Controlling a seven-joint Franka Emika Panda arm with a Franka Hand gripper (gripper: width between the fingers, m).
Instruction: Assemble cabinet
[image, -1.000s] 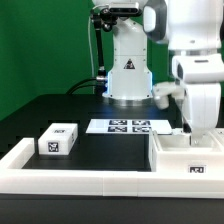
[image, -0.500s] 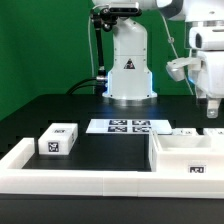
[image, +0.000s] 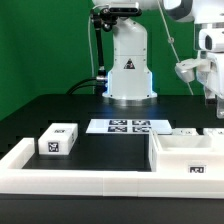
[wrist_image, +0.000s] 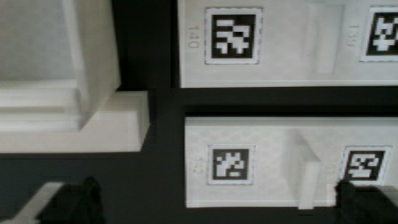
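Observation:
The large open white cabinet box (image: 188, 156) with a tag on its front stands at the exterior view's right. A small white tagged block (image: 58, 139) lies at the left. Two small white tagged parts (image: 185, 131) lie behind the box. My gripper (image: 213, 103) hangs high behind the box's far right side, partly cut off by the frame edge. In the wrist view my gripper (wrist_image: 214, 205) is open and empty, with its dark fingers (wrist_image: 63, 200) wide apart above a white tagged part (wrist_image: 267, 160). Another white tagged surface (wrist_image: 267, 45) lies beyond it.
The marker board (image: 128, 126) lies flat in front of the robot base (image: 128, 70). A long low white border rail (image: 90, 181) runs along the front and up the left side. A stepped white wall (wrist_image: 71, 95) shows in the wrist view beside the tagged parts.
My gripper has risen out of the cabinet box and moved up and toward the exterior view's right. The box and the small block have not moved.

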